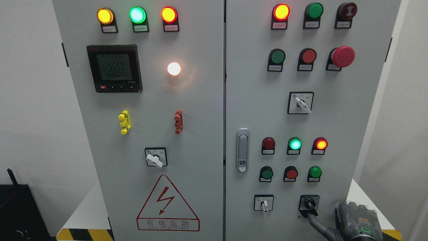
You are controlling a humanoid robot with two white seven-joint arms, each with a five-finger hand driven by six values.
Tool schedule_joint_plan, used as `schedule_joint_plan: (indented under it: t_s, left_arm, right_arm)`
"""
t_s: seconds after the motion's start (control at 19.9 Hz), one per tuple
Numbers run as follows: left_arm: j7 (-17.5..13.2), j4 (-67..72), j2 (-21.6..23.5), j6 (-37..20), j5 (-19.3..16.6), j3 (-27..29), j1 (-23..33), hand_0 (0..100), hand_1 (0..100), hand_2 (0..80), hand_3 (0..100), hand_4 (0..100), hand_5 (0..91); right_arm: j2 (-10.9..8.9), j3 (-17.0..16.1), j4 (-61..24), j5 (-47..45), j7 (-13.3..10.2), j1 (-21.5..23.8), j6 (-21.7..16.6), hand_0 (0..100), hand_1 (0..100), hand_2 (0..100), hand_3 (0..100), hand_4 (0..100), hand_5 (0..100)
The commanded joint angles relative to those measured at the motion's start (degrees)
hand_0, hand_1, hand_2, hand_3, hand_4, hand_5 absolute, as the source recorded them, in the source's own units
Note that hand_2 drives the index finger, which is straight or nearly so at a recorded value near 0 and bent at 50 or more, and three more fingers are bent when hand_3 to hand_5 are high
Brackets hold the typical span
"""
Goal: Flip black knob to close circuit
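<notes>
The cabinet front carries two doors. I count seven lit indicator lamps, one digital meter (pixel 114 68), three white-handled selector switches, one black knob (pixel 309 203), one red mushroom stop button (pixel 343 56), one door latch (pixel 242 150), and one warning triangle (pixel 167 205).

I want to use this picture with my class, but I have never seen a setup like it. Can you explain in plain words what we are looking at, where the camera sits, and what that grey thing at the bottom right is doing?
The camera sits on a humanoid robot's head, facing a grey electrical cabinet with two doors. The doors carry lit indicator lamps, push buttons, a digital meter, a red emergency stop button, white rotary switches and a red lightning warning sign. The grey thing is the robot's right hand, coming in from the lower right. One dark finger reaches up to the black knob at the bottom of the right door; it appears to touch the knob's lower edge rather than grip it. Nothing is held. The left hand is out of view.
</notes>
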Motion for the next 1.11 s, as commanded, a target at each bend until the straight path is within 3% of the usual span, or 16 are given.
schedule_joint_plan:
  t_s: [0.0,0.5,0.7,1.05]
  left_arm:
    - [0.0,0.0,0.0,0.0,0.4,0.6,0.0,0,0,0.1,5,2,0.0]
    - [0.0,0.0,0.0,0.0,0.4,0.6,0.0,0,0,0.0,5,3,0.0]
    - [0.0,0.0,0.0,0.0,0.4,0.6,0.0,0,0,0.0,5,3,0.0]
    - [0.0,0.0,0.0,0.0,0.4,0.6,0.0,0,0,0.0,5,2,0.0]
  right_arm:
    - [-0.10,-0.2,-0.1,-0.1,0.0,-0.1,0.0,0,0,91,100,84,85]
    - [1.83,2.2,-0.7,-0.6,-0.5,1.0,1.1,0,0,91,100,84,85]
    - [3.15,2.6,-0.8,-0.7,-2.2,1.7,1.1,0,0,91,100,84,85]
    - [3.59,3.3,-0.7,-0.8,-3.3,1.7,1.0,0,0,90,100,84,85]
